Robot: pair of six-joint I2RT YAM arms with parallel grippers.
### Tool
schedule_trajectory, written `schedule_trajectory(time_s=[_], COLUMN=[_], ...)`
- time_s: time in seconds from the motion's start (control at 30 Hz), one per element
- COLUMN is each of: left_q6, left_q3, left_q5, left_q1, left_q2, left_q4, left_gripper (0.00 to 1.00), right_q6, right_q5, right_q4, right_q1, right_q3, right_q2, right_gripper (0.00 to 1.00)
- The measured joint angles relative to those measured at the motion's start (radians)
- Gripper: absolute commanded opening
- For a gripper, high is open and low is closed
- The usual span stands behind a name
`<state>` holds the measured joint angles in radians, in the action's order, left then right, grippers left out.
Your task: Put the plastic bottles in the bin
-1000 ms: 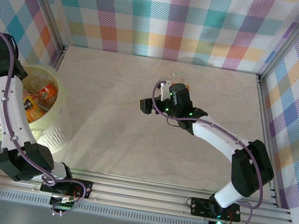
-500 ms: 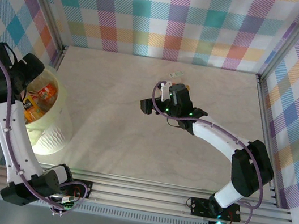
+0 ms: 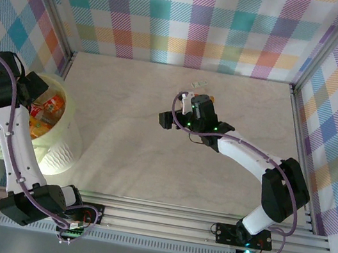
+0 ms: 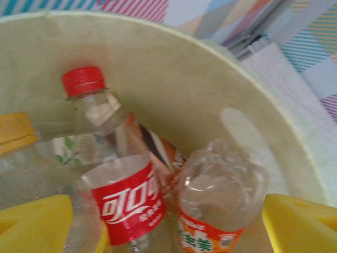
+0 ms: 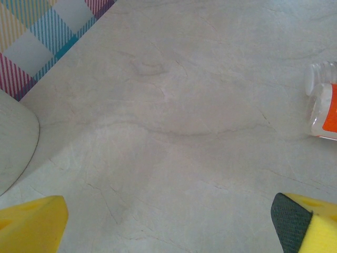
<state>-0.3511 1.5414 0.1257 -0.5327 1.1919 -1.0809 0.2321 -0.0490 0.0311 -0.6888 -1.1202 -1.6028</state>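
Note:
In the left wrist view my left gripper (image 4: 168, 232) hangs open above the bin (image 4: 210, 84), a pale yellow bucket. Below its yellow fingers (image 4: 37, 221) lie plastic bottles. One is red-capped with a red label (image 4: 126, 203), one is crushed and clear with an orange label (image 4: 221, 190), and one is yellow-capped (image 4: 16, 132). From above, the left gripper (image 3: 34, 92) is over the bin (image 3: 61, 147). My right gripper (image 3: 192, 125) is open above mid-table, its jaws (image 5: 171, 232) holding nothing. A clear bottle with an orange label (image 5: 324, 108) lies on the table to its right.
A small clear item (image 3: 197, 82) lies near the table's far edge. Plaid walls and metal frame rails (image 3: 296, 122) enclose the table. The bin's side (image 5: 16, 142) shows at the left of the right wrist view.
The left arm has shifted over the bin, its elbow dropping toward the near edge and its wrist swinging round. The right arm has not moved.

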Motion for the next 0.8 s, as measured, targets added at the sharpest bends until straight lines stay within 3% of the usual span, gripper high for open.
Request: schedule_trajectory(time_s=[0.23,0.37,0.63,0.8], left_q6=[0.0,0.0,-0.049,-0.126], left_q3=[0.006,0.037,0.036,-0.013], left_q5=[0.045,0.009,-0.333,-0.548], left_q1=[0.0,0.0,0.006,0.08], left_q2=[0.006,-0.003,-0.147,-0.204], left_q4=[-0.024,-0.038,0.073,0.228], left_gripper=[0.94,0.96,1.0,1.0], right_q6=[0.001,0.037,0.157,0.166], right_q5=[0.03,0.042,0.039,0.029], right_q4=[-0.003,-0.011,-0.011,-0.024], right_q1=[0.003,0.028,0.195,0.295], right_q3=[0.0,0.0,-0.03,-0.09], right_q2=[0.0,0.0,-0.024,-0.09], right_gripper=[1.0,1.0,1.0,1.0])
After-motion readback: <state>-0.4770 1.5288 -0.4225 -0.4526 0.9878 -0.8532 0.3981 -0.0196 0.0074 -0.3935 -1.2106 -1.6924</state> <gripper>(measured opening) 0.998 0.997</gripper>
